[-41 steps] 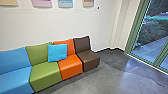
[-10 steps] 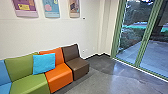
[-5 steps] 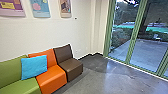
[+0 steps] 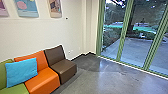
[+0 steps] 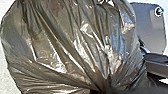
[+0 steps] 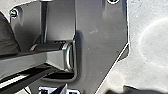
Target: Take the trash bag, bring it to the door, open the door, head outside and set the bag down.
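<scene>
We swing right, the glass (image 4: 136,52) nearing mid-frame, presumably doorward; left pincer (image 5: 101,90) grips the bag (image 5: 67,47); right pincer: we cannot tell.

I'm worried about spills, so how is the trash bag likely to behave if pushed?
The trash bag will probably give and sag rather than hold its shape, as its thin-looking plastic is creased all over. Its glossy surface may slip against something smooth. The pleats drawn together at one spot could tear if strained.
</scene>
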Controlling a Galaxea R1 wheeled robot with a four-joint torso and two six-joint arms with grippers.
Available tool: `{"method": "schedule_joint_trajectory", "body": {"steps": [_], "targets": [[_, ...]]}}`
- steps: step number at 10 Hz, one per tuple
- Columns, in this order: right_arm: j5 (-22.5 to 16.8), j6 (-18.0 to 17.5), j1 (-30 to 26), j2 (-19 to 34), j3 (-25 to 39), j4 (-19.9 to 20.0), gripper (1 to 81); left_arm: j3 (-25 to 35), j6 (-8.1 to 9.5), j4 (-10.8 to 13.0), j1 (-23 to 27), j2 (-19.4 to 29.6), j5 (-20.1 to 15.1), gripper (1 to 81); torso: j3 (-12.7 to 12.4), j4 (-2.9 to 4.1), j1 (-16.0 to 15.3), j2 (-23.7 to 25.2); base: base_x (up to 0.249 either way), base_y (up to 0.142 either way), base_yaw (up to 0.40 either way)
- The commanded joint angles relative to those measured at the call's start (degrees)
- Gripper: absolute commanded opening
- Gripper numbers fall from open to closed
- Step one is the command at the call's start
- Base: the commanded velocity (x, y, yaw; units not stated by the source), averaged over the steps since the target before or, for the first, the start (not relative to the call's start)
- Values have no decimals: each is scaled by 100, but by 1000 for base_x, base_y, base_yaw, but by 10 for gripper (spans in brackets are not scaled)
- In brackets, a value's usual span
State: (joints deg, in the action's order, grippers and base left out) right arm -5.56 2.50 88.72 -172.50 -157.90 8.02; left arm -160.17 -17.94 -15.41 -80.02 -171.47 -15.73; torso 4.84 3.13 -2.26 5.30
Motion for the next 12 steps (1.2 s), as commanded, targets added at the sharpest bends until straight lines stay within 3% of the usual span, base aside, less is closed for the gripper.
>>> {"method": "schedule_joint_trajectory", "body": {"steps": [1,12], "targets": [[-367,14,-237,11,-20,-2,811,-14,-34,12,333,16,-449,10,0,0,0,0,0,0,-241],[-244,14,-166,-77,-20,-11,811,-14,-34,64,325,-37,-440,10,0,0,0,0,0,0,-264]]}}
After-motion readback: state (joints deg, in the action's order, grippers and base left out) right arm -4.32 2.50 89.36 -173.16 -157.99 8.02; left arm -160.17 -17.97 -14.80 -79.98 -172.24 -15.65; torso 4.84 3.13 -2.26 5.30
